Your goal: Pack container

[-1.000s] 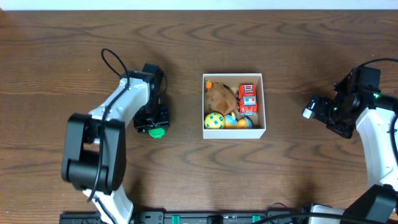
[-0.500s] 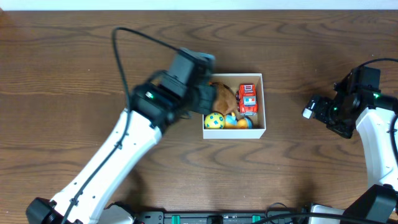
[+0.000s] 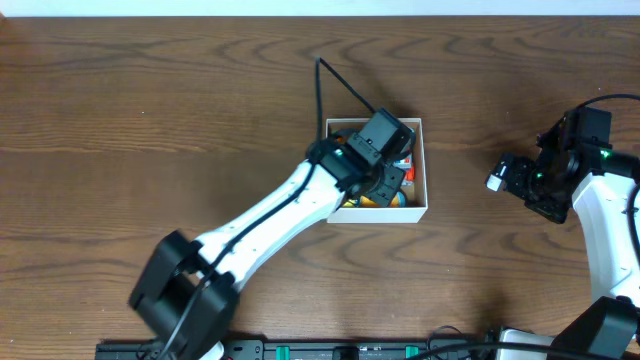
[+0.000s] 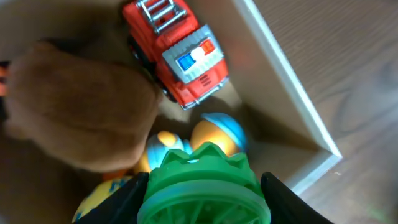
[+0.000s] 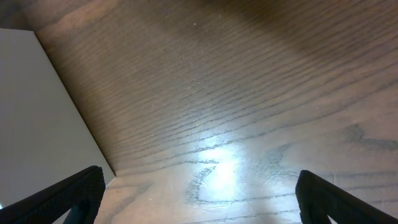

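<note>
Left gripper [image 4: 202, 200] clamps a green ridged toy [image 4: 200, 177] just above the container [image 3: 424, 205] — poised to drop it among toys [image 4: 180, 50] inside; right gripper [image 5: 211, 199] idles well right of the container, fingers spread, empty

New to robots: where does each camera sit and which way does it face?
Overhead: above the table, facing straight down; left arm, right arm show.
Left wrist: on left arm, facing into the container; left tool grips a green toy.
Right wrist: on right arm, facing the table; open right tool shows.
Shared: first two see the container.
</note>
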You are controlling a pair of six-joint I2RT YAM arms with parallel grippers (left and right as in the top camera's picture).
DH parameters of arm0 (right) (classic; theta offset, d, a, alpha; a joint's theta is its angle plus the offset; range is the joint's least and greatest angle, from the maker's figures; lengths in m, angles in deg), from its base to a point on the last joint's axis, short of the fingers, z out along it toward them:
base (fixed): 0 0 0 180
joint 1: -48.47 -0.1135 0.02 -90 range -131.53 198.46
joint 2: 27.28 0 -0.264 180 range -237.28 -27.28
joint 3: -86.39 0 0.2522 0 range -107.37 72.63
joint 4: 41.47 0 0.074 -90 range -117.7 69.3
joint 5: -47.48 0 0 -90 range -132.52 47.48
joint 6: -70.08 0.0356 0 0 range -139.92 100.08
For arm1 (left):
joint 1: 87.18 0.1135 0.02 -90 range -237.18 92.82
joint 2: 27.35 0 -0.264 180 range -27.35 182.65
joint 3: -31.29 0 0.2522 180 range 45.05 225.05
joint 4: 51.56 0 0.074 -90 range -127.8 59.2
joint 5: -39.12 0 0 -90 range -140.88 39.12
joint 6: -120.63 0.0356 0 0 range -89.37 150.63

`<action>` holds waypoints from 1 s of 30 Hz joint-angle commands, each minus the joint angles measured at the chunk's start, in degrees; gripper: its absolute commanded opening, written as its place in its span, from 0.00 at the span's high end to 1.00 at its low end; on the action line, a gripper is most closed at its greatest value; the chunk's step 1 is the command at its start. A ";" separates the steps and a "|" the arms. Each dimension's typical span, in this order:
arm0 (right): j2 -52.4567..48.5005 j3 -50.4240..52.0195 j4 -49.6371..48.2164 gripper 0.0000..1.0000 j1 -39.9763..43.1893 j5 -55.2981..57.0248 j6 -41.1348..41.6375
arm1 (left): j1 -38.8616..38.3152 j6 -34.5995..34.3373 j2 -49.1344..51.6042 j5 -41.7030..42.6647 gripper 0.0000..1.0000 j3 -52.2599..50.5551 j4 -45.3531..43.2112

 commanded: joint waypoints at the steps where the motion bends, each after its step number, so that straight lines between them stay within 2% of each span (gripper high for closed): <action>1: 0.09 0.15 0.07 0.01 0.26 -0.24 -0.22 | -0.07 0.81 0.68 -0.44 0.32 0.11 -0.70; 3: 0.09 0.15 0.04 0.01 0.26 -0.22 -0.22 | -0.07 0.83 0.55 -0.44 0.16 0.20 -0.98; 5: 0.09 0.15 0.02 0.01 0.26 -0.22 -0.24 | 0.15 1.11 -0.11 -0.46 0.12 0.48 -0.87; 7: 0.09 0.15 0.02 0.01 0.26 -0.22 -0.24 | 0.48 1.51 -1.36 -0.48 0.01 0.79 -0.59; 13: 0.42 -2.10 1.40 0.01 -1.88 -0.07 -2.75 | 5.38 1.40 -10.97 -4.48 0.02 1.14 4.50; 16: 1.36 -5.25 1.79 0.01 -5.42 2.29 -2.78 | 10.34 1.40 -16.37 -8.11 0.02 1.14 7.76; 21: 2.10 -13.07 0.39 0.01 -13.94 6.32 -3.78 | 22.34 1.40 -22.73 -8.24 0.02 1.07 9.60; 25: 2.03 -14.73 -5.90 0.01 -19.67 6.88 -7.30 | 32.48 0.24 -23.45 -8.20 0.02 1.07 9.01; 30: 1.92 -14.73 -13.70 0.01 -21.51 7.74 -7.41 | 38.47 0.22 -22.69 -8.17 0.02 1.01 8.70</action>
